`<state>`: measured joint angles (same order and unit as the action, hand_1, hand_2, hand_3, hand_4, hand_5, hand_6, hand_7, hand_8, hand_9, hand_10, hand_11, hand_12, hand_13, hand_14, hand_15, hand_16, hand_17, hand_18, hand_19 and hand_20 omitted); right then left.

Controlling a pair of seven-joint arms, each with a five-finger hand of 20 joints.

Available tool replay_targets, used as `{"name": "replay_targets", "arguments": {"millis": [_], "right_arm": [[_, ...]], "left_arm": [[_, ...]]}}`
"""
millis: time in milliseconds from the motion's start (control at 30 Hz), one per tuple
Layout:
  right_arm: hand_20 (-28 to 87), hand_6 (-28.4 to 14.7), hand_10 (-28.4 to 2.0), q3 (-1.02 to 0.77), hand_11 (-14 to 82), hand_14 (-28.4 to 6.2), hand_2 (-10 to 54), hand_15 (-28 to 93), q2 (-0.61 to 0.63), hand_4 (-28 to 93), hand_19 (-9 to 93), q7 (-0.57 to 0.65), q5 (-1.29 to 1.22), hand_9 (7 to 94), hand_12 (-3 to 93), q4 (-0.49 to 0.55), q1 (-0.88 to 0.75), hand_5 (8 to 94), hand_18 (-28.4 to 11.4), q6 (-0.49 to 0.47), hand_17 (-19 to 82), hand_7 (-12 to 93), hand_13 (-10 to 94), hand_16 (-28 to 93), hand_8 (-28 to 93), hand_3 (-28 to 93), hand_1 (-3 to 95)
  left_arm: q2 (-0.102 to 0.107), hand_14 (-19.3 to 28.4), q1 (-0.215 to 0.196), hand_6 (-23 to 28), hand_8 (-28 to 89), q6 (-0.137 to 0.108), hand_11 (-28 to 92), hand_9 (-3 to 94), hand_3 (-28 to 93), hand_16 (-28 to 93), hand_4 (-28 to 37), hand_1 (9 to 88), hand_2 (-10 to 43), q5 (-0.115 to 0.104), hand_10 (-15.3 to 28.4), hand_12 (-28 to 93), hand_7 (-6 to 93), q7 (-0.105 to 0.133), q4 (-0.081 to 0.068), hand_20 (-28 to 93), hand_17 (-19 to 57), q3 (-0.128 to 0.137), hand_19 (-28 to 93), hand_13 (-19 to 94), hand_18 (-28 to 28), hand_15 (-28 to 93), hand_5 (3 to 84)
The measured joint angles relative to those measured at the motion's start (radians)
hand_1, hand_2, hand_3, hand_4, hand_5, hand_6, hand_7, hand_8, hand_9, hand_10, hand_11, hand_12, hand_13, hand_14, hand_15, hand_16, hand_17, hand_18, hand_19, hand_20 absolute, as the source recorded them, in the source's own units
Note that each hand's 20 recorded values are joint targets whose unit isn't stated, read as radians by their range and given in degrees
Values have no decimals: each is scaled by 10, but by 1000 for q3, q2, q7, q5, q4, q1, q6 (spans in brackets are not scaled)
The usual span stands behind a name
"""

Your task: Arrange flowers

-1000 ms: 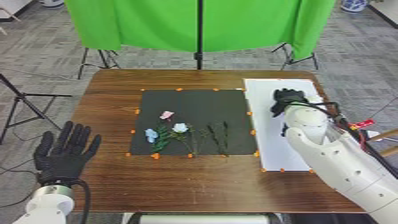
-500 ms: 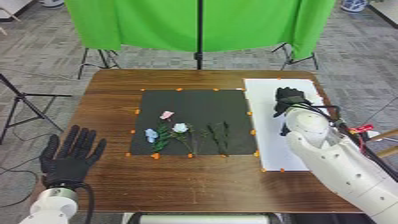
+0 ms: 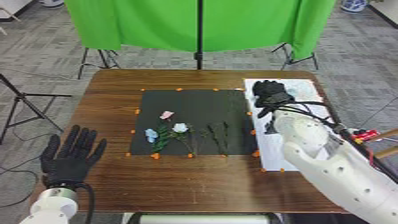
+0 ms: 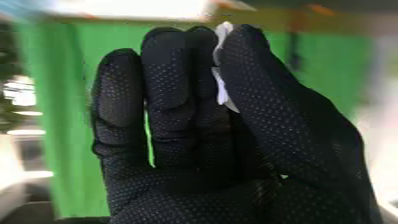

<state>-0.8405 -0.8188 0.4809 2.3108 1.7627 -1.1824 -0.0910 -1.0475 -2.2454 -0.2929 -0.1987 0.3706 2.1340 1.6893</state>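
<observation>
We take this to be the carrying step of one piece. Our right hand [image 3: 269, 91] is over the far part of the white board [image 3: 277, 162], by the edge nearest the dark mat [image 3: 187, 102]. In the right wrist view it has a thin white piece [image 4: 223, 82] pinched between thumb and fingers; we cannot tell whether that is a petal, a bloom edge-on or something else.

On the mat lie the pink flower [image 3: 166, 115], the blue flower [image 3: 151, 134] with a leafy green sprig [image 3: 160, 145] beside it, and the white flower [image 3: 180, 128]. The dark green stems [image 3: 218, 136] lie apart from these, on the side toward the board. Our left hand [image 3: 69, 160] is over the near left of the brown wooden surface [image 3: 178, 190], fingers spread and holding nothing.

Next, we judge, we should bring the piece over the mat, lower it beside the blooms and part the thumb gently. A low, slow release matters, since something so light could cling to the glove or flip.
</observation>
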Motion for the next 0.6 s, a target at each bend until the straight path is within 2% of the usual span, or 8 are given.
{"name": "replay_targets", "arguments": {"millis": [100, 233, 367, 600], "right_arm": [[336, -20, -117, 40, 219, -62, -73, 496, -29, -283, 780, -52, 8, 724, 505, 29, 26, 582, -210, -1, 344, 419, 665, 411, 51, 684, 598], [336, -21, -118, 89, 215, -67, -75, 498, -120, -283, 778, -71, 19, 726, 503, -7, 67, 581, -212, -26, 343, 413, 664, 405, 52, 686, 595], [336, -25, -120, 126, 211, -67, -78, 501, -207, -283, 780, -69, 48, 726, 504, -46, 75, 584, -215, -45, 344, 406, 663, 399, 51, 683, 596], [334, -29, -123, 157, 190, -67, -85, 500, -244, -283, 782, -20, 54, 720, 491, -8, 19, 586, -217, -87, 341, 390, 653, 397, 53, 683, 600]], "left_arm": [[0, 153, 1, 71, -126, 0, 303, 388, 738, -60, -283, 288, 139, 1, 152, 123, 229, -7, 0, 189, -50, 0, 403, 313, 152, 459, 409], [0, 152, 7, 71, -126, -2, 304, 388, 737, -59, -283, 288, 141, 1, 152, 124, 229, -18, -2, 190, -51, -3, 404, 314, 153, 460, 410], [0, 153, 19, 72, -126, -3, 306, 391, 736, -60, -283, 288, 142, 1, 152, 124, 230, -27, -7, 190, -51, -10, 405, 316, 153, 462, 413], [0, 154, 28, 71, -126, -13, 308, 395, 737, -60, -283, 288, 146, 1, 152, 124, 237, -34, -7, 191, -50, -11, 408, 322, 154, 467, 421]]}}
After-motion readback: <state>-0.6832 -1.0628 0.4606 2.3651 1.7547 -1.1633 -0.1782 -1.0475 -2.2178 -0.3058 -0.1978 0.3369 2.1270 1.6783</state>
